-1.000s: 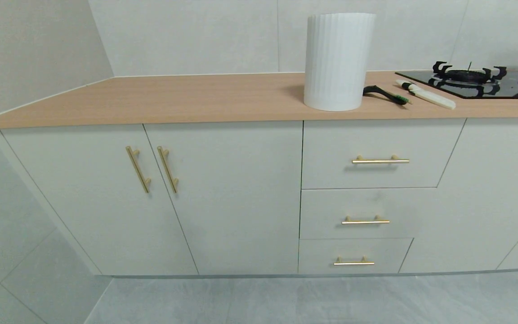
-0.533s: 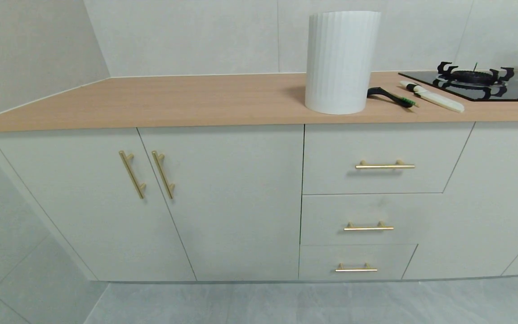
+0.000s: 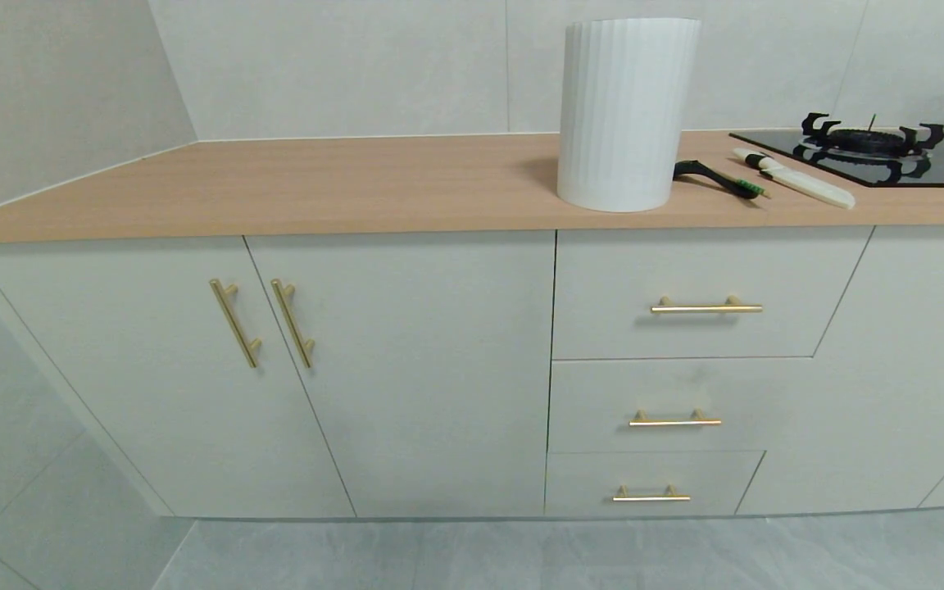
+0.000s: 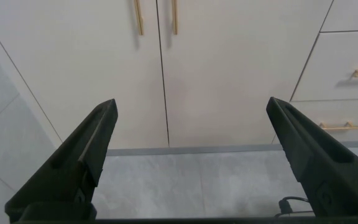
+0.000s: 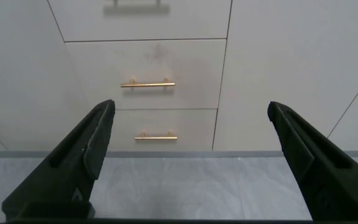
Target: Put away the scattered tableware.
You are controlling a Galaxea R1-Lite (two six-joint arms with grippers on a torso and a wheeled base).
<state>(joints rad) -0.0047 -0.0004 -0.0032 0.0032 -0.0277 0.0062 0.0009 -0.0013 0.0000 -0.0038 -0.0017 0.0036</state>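
You are viewing a wooden countertop that is running above a row of pale cabinets. The tableware is lying on this countertop, toward its right-hand part: a black-handled utensil is resting just beside the base of a tall white ribbed container, and a white knife is lying near it, between that utensil and the edge of the black gas hob. The container is standing upright above the top drawer. The left gripper is hanging low in front of the double cabinet doors, with its two fingers spread wide apart; between them you are seeing the door fronts and the grey floor. The right gripper is hanging low in front of the drawer stack, with its fingers likewise spread wide; the middle drawer handle and the bottom drawer handle are showing in the gap, well beyond the fingertips. Both pieces of tableware are lying up on the countertop, well apart from either pair of fingers, and neither piece is touching a gripper. All the doors and drawers are sitting shut.
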